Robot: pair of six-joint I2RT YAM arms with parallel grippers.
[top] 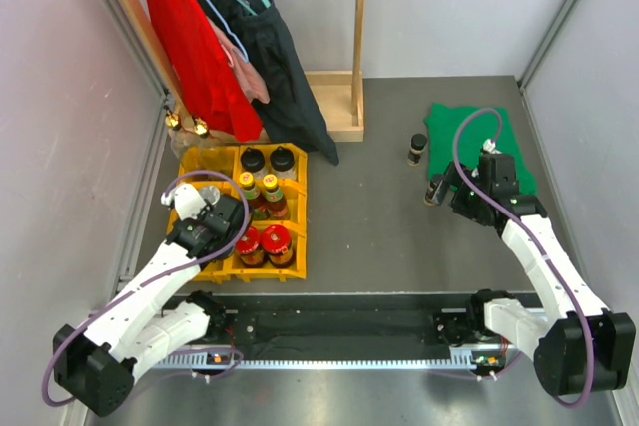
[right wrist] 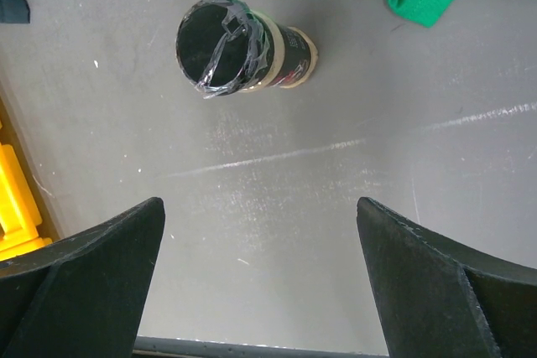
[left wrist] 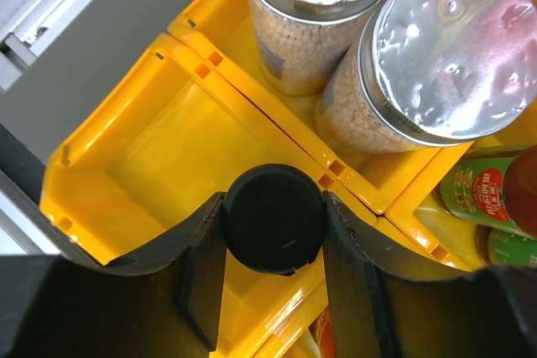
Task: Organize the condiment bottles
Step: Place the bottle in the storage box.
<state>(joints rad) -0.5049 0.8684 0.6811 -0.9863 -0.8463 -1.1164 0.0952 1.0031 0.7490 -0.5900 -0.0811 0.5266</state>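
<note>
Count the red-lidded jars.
2 red-lidded jars, side by side in the nearest right-hand compartment of the yellow tray: left jar, right jar. The left arm covers the neighbouring compartments, so more may be hidden.

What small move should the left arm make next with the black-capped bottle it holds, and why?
Probably lower it straight down, then open. The left gripper is shut on the black-capped bottle, which hangs over an empty compartment of the yellow tray; the neighbouring compartment holds silver-lidded jars.
</note>
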